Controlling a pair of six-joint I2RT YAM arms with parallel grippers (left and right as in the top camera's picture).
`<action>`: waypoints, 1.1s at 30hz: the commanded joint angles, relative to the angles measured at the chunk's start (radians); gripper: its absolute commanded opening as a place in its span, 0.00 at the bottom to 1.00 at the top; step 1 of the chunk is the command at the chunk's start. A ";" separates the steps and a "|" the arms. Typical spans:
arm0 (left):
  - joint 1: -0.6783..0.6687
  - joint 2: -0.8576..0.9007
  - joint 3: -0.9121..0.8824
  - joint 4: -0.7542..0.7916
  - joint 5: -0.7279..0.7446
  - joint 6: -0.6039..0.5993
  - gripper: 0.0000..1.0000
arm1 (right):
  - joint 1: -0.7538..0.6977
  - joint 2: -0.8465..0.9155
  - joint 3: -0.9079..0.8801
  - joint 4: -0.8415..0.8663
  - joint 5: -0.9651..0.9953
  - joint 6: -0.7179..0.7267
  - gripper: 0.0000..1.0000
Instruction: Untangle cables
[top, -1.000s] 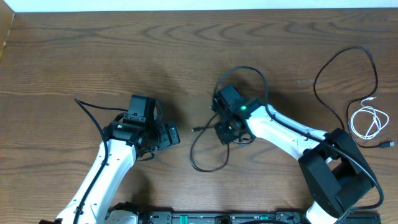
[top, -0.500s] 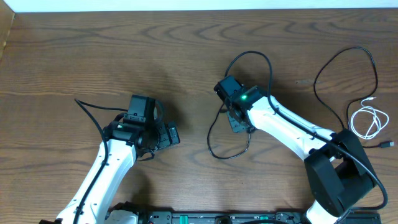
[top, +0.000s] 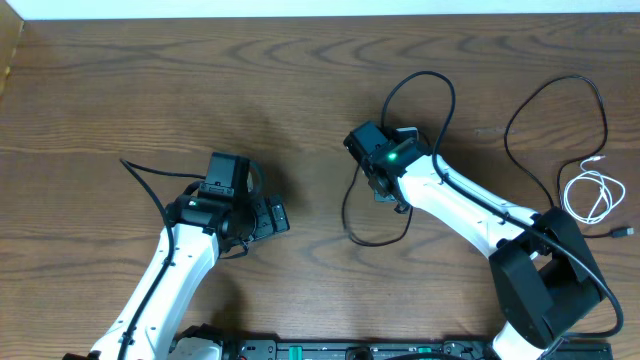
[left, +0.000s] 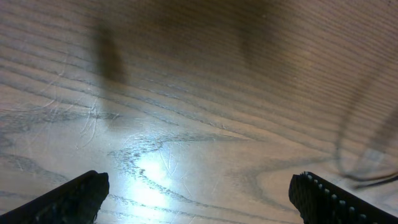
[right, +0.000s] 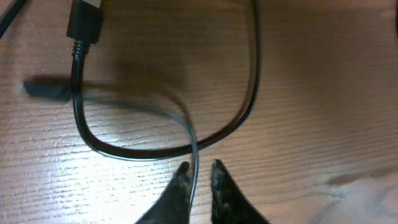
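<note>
Glossy, grained wooden table (top: 150, 80); smooth, faintly shiny black plastic-sheathed cable (right: 255, 62)

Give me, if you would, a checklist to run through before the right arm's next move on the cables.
1. Right tool pinching the black cable: not ok, its fingertips are opening and letting go of the strand.
2. Left tool open and empty: ok.
3. Black cable free of crossings: not ok, the strand crosses its own loop.
4. White cable apart from it: ok.
5. Cable path under the right arm: cannot tell, hidden.
</note>
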 joint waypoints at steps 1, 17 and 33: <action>0.004 0.007 0.010 -0.003 -0.010 0.009 0.98 | -0.002 0.004 -0.001 0.002 0.036 0.050 0.25; 0.004 0.007 0.010 -0.003 -0.010 0.009 0.98 | -0.009 0.004 -0.017 0.145 -0.222 -0.299 0.59; 0.004 0.007 0.010 -0.003 -0.010 0.009 0.98 | -0.019 0.007 -0.021 0.367 -0.315 -0.219 0.99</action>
